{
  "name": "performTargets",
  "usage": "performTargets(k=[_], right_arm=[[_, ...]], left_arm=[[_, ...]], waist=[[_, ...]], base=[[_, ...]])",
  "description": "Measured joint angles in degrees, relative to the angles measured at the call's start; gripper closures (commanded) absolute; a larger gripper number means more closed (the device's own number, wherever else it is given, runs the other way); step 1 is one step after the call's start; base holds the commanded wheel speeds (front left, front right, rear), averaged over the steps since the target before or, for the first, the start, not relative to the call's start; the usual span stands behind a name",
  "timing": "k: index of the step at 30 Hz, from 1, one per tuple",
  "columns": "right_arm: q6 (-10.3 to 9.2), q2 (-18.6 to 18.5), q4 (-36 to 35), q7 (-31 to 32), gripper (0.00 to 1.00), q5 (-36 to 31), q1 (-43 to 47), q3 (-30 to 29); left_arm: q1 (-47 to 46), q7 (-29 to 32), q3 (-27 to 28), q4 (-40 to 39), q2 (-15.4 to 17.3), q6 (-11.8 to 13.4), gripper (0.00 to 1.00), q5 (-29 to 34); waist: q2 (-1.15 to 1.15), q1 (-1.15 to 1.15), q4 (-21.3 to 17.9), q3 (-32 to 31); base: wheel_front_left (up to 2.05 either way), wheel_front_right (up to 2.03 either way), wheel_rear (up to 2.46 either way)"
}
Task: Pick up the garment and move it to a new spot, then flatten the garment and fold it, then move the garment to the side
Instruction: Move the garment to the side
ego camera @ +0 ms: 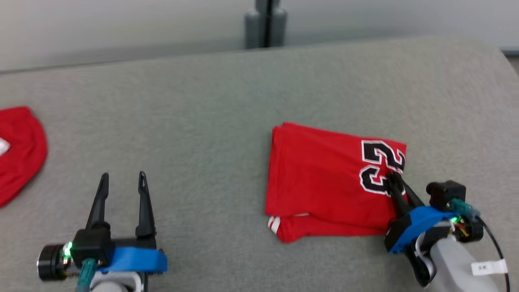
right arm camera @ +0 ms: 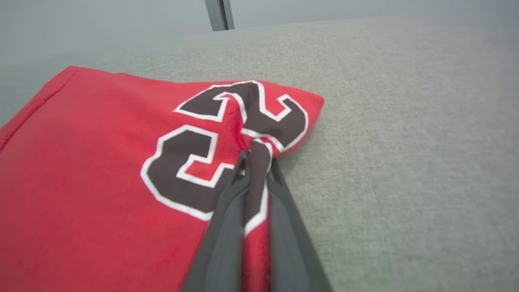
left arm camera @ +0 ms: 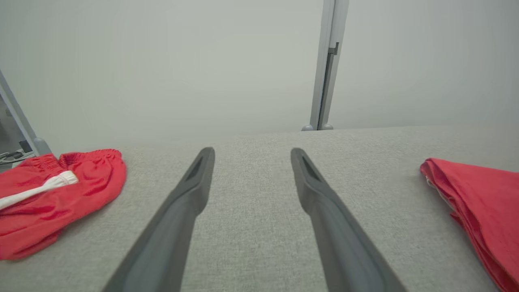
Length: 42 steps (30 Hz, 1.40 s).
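Observation:
The garment (ego camera: 320,178) is a red jersey with black, white-edged numbers, folded into a rectangle right of centre on the grey table. My right gripper (ego camera: 394,178) is shut on its right edge, at the numbers. In the right wrist view a pinched ridge of the garment (right arm camera: 81,182) runs between the two dark fingers (right arm camera: 227,227) of the right gripper (right arm camera: 256,156). My left gripper (ego camera: 122,178) is open at the lower left, well apart from the garment. The left wrist view has the left gripper (left arm camera: 251,156) wide with bare table between its fingers, and the garment's folded edge (left arm camera: 478,202) at the right.
Another red piece of clothing (ego camera: 18,152) with a white stripe lies at the table's left edge, seen again (left arm camera: 52,202) in the left wrist view. A grey post (ego camera: 265,24) stands behind the grey padded table (ego camera: 202,121). The table's right end curves away.

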Motion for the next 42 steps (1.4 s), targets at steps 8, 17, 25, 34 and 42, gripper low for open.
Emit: performTargets(k=[8,17,25,34,42], right_arm=[[-0.01,-0.7,-2.27,0.0,1.0,-0.44,-0.58,-1.68],[-0.01,-2.2,-3.96,0.0,1.0,-1.56,-4.46,0.53],[-0.01,-8.57,-1.54,0.0,1.0,-2.99,-20.3,5.43],[-0.01,-20.07,9.37,0.0,1.0,-2.65,-36.89,7.46],[0.0,-25.98,17.71,-0.01,1.0,-1.43,-44.52,6.88]], left_arm=[[-4.6,0.0,-0.53,-1.46,0.47,-0.47,0.0,1.33],[-7.0,-0.01,-0.38,-2.78,1.34,-0.43,0.0,1.76],[-9.55,-0.01,-0.53,-6.22,2.05,0.53,0.0,2.45],[-12.71,0.0,-0.93,-10.28,3.54,1.07,0.0,3.14],[-13.57,-0.01,-1.27,-13.45,4.76,2.13,0.0,3.46]], waist=[[0.01,0.0,-6.04,3.54],[0.0,-0.01,-6.46,6.22],[0.01,0.0,-5.23,12.23],[0.01,0.01,-3.41,20.41],[0.01,-0.01,-3.0,24.92]], base=[[0.0,0.0,0.0],[0.0,0.0,0.0],[0.0,0.0,0.0],[0.0,0.0,0.0],[0.0,0.0,0.0]])
